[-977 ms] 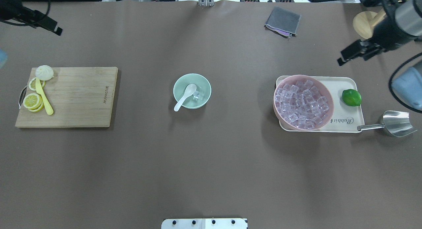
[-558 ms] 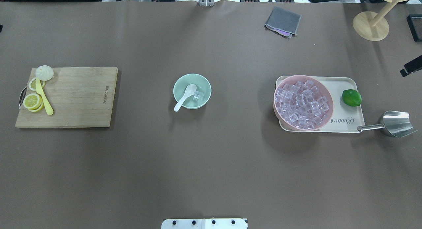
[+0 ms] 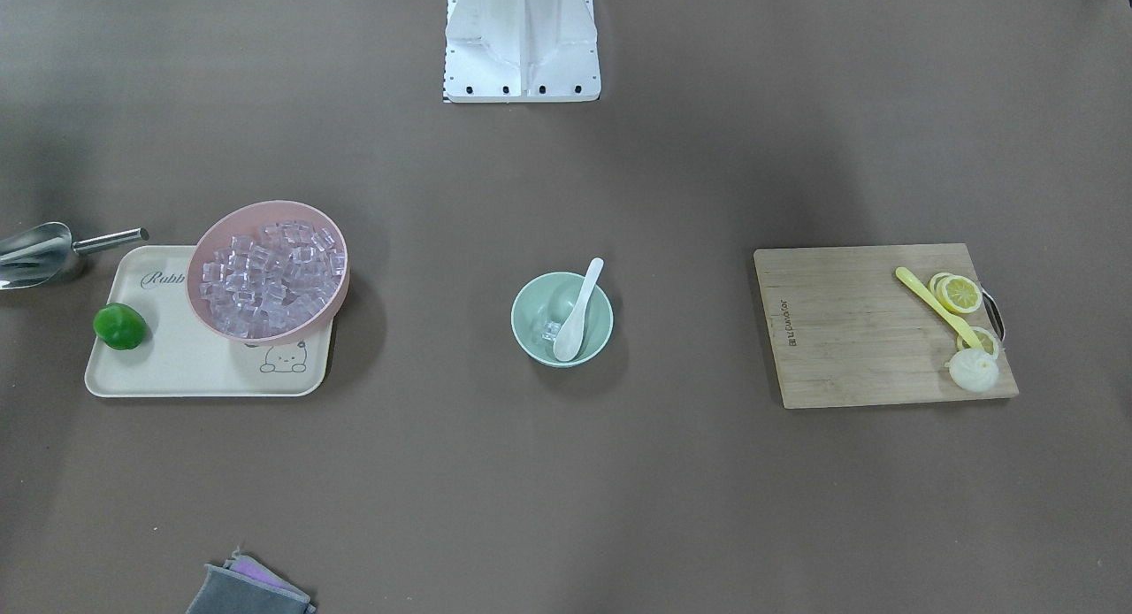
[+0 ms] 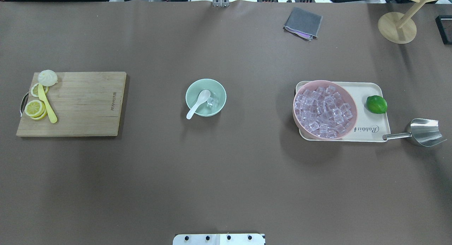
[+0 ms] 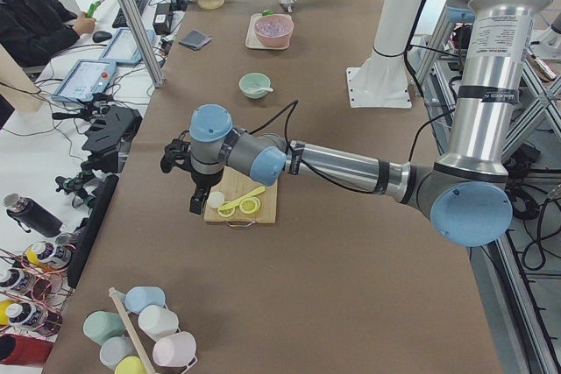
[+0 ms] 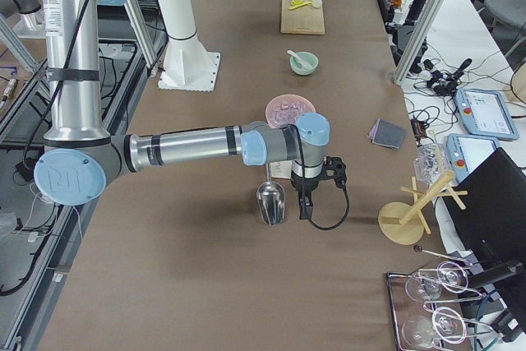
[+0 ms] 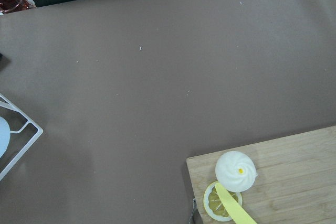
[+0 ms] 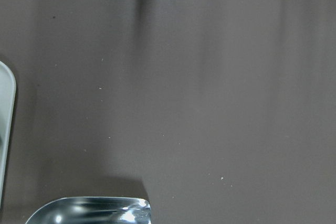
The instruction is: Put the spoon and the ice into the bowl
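Resting in the bowl (image 4: 219, 90): spoon (image 4: 200, 101) and ice (image 4: 210, 103).

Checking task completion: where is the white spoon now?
In the overhead view, the spoon lies in the mint bowl mid-table, beside the ice, handle over the rim.

Open brown surface (image 4: 226, 174) runs all round the small mint-green bowl (image 4: 218, 92). The wooden cutting board (image 4: 81, 103) sits well apart on the robot's left, and the cream tray (image 4: 360, 93) well apart on its right. A short white spoon (image 4: 199, 102) sticks its handle over the bowl's rim toward the robot. The round pink bowl (image 4: 348, 96) rises above the tray, and a steel scoop (image 4: 423, 132) lies just beside the tray's near corner.
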Available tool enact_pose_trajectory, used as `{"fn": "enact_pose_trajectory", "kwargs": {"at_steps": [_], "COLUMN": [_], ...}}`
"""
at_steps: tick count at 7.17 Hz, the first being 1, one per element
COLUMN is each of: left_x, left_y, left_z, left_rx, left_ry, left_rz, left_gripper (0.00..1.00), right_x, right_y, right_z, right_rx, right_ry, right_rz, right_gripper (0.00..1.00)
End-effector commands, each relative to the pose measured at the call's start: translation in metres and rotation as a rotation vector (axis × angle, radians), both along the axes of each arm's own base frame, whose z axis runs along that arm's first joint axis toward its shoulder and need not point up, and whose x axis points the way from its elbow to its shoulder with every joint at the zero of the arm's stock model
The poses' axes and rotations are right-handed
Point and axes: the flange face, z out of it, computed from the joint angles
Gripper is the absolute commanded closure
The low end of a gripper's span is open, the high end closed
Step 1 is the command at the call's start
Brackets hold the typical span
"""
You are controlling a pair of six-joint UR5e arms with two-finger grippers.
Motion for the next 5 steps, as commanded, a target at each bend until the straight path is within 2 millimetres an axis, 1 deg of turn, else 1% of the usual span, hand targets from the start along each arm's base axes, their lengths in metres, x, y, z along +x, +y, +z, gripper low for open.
{"fn": "enact_pose_trajectory", "kwargs": {"at_steps": [1,2,3,4,5], "left_x": [-0.003,-0.004,-0.005,-0.008,-0.015], "left_y": [0.008,0.015,0.018,0.023,0.038], "left_z": [0.017,0.031,0.033,0.043,0.060], "left_rx": [-0.083,-0.103,-0.122,-0.137,-0.158], "left_ry": [-0.015,-0.020,-0.022,-0.039,-0.043], "left_rz": [0.014,0.019,0.018,0.031,0.036], "left_gripper": [0.02,0.02,0.02,0.02,0.02], "right_x": [0.035,0.038,0.042,0.042,0.042], "right_y": [0.015,0.028,0.035,0.037,0.038], "right_z": [0.008,0.020,0.022,0.027,0.031], "right_rx": [-0.119,-0.141,-0.145,-0.163,-0.170], "right_ry": [-0.111,-0.112,-0.103,-0.097,-0.103], "right_rz": [0.078,0.084,0.093,0.100,0.100], "right_gripper": [0.00,0.00,0.00,0.00,0.00]}}
